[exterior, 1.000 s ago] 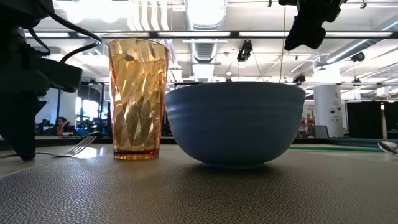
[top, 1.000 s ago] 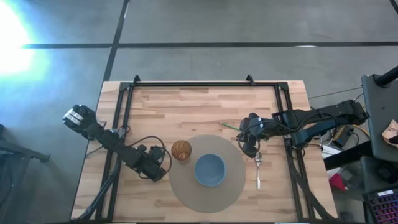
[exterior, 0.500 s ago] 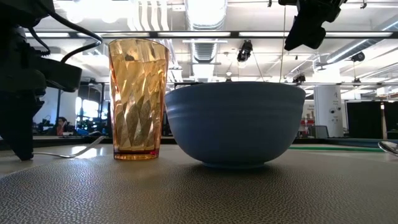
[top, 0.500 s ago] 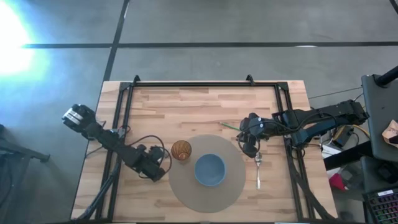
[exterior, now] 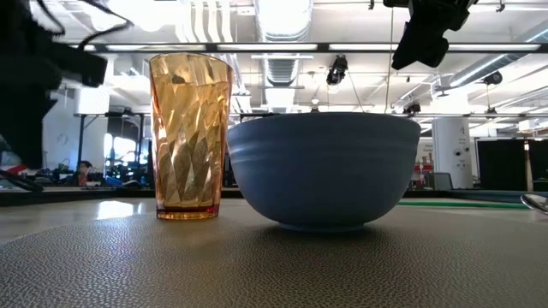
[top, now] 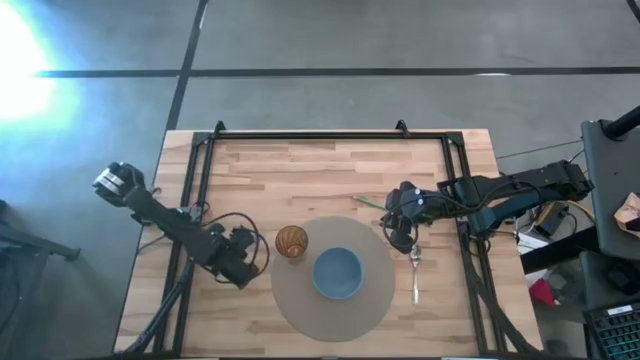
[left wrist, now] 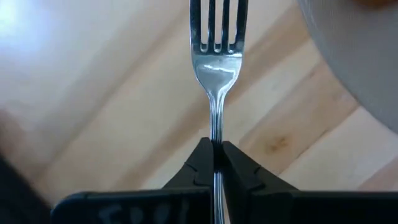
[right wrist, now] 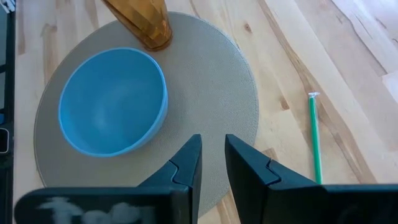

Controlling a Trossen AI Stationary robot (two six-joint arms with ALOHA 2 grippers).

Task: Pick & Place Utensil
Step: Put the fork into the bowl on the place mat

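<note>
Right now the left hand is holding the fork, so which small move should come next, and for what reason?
Probably carry the fork sideways toward the round mat and set it down beside the blue bowl. The left hand is shut on the handle with the fork off the wood, left of the amber glass. The right hand hangs open above the mat's right edge.

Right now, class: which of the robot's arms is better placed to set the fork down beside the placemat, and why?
Left. The left gripper is shut on the fork beside the placemat; the right gripper hangs open.
</note>
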